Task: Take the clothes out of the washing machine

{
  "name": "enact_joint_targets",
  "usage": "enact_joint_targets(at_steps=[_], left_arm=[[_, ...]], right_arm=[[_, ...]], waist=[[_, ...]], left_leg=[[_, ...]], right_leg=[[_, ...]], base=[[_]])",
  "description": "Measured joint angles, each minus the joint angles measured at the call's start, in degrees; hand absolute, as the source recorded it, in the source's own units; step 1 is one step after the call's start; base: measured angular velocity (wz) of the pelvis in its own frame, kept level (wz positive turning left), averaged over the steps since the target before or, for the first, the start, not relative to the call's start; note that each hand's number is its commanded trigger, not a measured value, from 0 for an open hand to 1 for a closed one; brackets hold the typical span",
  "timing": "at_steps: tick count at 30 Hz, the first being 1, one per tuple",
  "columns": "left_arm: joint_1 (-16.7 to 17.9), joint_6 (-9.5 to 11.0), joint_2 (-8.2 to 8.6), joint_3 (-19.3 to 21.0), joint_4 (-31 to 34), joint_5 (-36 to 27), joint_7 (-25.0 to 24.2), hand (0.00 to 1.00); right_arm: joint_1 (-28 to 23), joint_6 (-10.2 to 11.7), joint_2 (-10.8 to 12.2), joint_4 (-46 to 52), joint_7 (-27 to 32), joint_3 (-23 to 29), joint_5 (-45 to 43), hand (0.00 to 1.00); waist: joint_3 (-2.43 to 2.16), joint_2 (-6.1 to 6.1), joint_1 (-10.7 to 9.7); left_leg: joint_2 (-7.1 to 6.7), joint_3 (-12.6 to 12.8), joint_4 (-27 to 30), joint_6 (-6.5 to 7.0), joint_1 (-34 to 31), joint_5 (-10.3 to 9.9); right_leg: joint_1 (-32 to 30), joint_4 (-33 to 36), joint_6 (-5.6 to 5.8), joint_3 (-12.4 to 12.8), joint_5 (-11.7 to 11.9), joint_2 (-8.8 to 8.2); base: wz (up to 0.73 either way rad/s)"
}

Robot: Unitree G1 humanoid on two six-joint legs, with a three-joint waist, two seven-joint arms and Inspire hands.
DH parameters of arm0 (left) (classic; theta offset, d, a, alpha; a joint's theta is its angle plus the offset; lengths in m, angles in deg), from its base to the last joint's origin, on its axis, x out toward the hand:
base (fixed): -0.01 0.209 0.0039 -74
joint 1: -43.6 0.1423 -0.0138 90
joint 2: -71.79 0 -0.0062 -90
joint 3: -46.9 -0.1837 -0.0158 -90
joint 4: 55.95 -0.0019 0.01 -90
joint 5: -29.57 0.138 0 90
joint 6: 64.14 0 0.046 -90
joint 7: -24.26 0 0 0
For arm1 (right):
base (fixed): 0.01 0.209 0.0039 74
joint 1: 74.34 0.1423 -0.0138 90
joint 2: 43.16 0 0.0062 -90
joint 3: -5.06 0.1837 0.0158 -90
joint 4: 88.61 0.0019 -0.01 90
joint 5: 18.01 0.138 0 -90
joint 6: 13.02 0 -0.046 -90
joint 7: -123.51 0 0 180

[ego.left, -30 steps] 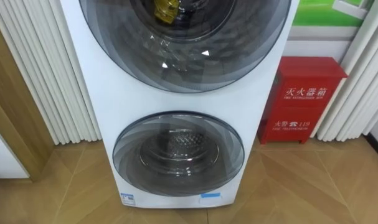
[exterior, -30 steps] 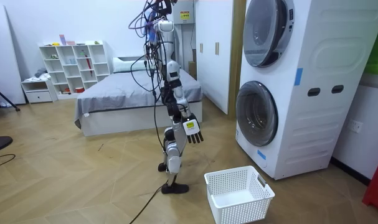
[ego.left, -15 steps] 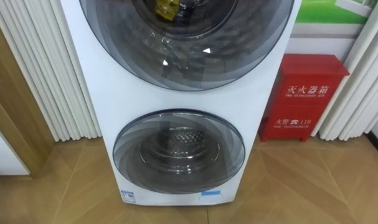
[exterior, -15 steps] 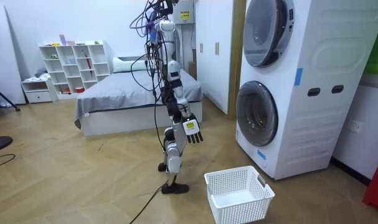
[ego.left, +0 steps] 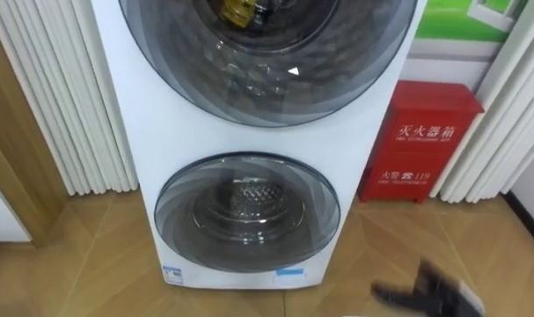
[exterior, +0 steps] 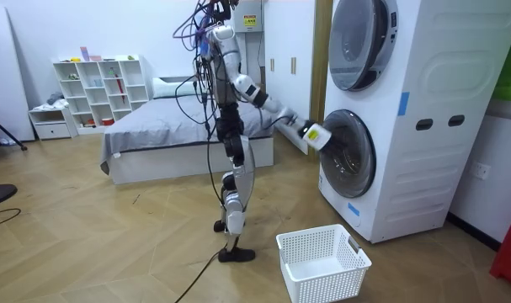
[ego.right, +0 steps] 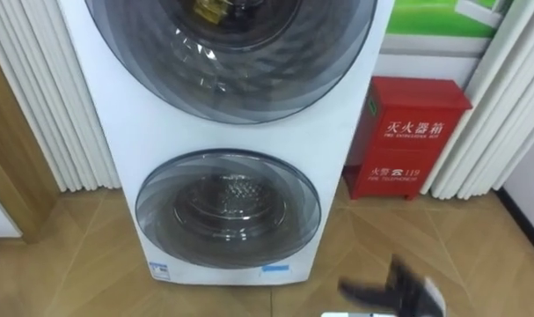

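Right hand (ego.left: 427, 291) has risen from the robot's side toward the lower door (ego.left: 247, 217) at frame centre; fingers appear extended, holding nothing. Door is shut; opening comes first.

Both eye views look down from the robot's head, close to and square on the front of the stacked washing machine (ego.left: 249, 141), with its lower door (ego.left: 247, 214) central. The room view stands well off at the robot's right side and sees the machine obliquely. All views share the lower door and the right robot hand (ego.left: 429, 291).
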Motion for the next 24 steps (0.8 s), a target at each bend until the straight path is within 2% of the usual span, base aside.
enact_joint_targets(at_steps=[2,4,5,8,9,12,15,20,24], left_arm=[[-0.6,-1.2,-0.09,0.0,0.0,1.9,0.0,0.0],[-1.1,-2.1,-0.08,0.0,0.1,2.4,0.0,0.0],[-1.1,-2.8,-0.05,0.0,0.1,2.7,0.0,0.0],[-1.2,-4.3,-0.25,0.0,0.5,4.2,-0.3,0.0],[-1.3,-4.5,-0.36,0.1,1.1,4.6,-0.4,0.0],[-1.3,-4.6,-0.57,0.2,1.3,5.1,-0.4,0.0],[-1.2,-5.2,-0.64,0.3,1.6,6.4,-0.4,0.0],[-1.4,-5.8,-0.69,0.0,1.6,9.7,-0.5,0.0],[-1.2,-6.2,-1.25,-0.8,1.5,9.6,-0.4,0.0]], right_arm=[[3.0,-0.3,-1.5,0.0,0.9,0.0,1.7,0.0],[5.0,-0.5,-2.1,0.1,1.8,0.0,1.9,0.0],[6.1,-1.5,-2.3,1.1,2.4,0.0,1.9,0.0],[7.6,-2.8,-3.8,3.5,3.3,-0.1,5.3,0.0],[7.7,-2.8,-4.7,4.8,3.9,-0.1,6.6,0.0],[9.6,-2.8,-5.5,6.0,5.7,-0.1,8.0,0.0],[11.1,-2.9,-5.7,10.2,6.6,-0.1,8.2,0.0],[14.0,-3.7,-6.6,16.1,6.9,-0.7,8.2,0.0],[16.2,-3.9,-7.2,16.6,7.0,-3.0,7.9,0.0]], waist=[[-0.06,-0.07,0.3],[-0.21,0.14,0.3],[-0.43,0.39,0.4],[-0.5,0.61,1.2],[-0.5,0.57,1.8],[-0.51,0.43,1.8],[-0.55,-0.25,1.7],[-0.54,-2.35,1.9],[-0.52,-2.59,2.0]], left_leg=[[0.0,-0.5,0.1,0.0,0.1,0.0],[0.04,-0.7,0.1,0.0,-0.1,0.0],[0.07,-0.8,0.2,-0.01,-0.6,0.0],[0.13,-1.0,0.6,-0.02,-1.0,0.0],[0.15,-1.0,0.6,-0.02,-1.1,0.0],[0.17,-1.2,0.6,-0.03,-1.2,0.0],[0.22,-1.2,0.6,-0.05,-1.1,0.0],[0.29,-1.1,0.7,-0.06,-0.9,0.0],[0.28,-1.1,0.9,-0.07,-0.7,0.0]], right_leg=[[0.0,0.2,-0.01,-0.6,0.0,0.0],[-0.2,0.3,-0.01,-1.2,0.0,-0.01],[-0.6,0.3,-0.01,-1.3,0.0,-0.02],[-0.8,0.4,-0.02,-1.3,0.0,-0.01],[-0.8,0.4,-0.02,-1.4,0.0,0.01],[-0.8,0.4,-0.02,-1.9,0.0,-0.02],[-0.7,0.4,-0.02,-1.9,0.0,0.03],[-0.4,0.5,-0.04,-1.9,0.0,0.08],[-0.1,0.5,-0.04,-1.7,0.0,0.08]], base=[[0.09],[0.08],[0.03],[0.01],[0.04],[0.06],[0.0],[0.0],[0.0]])
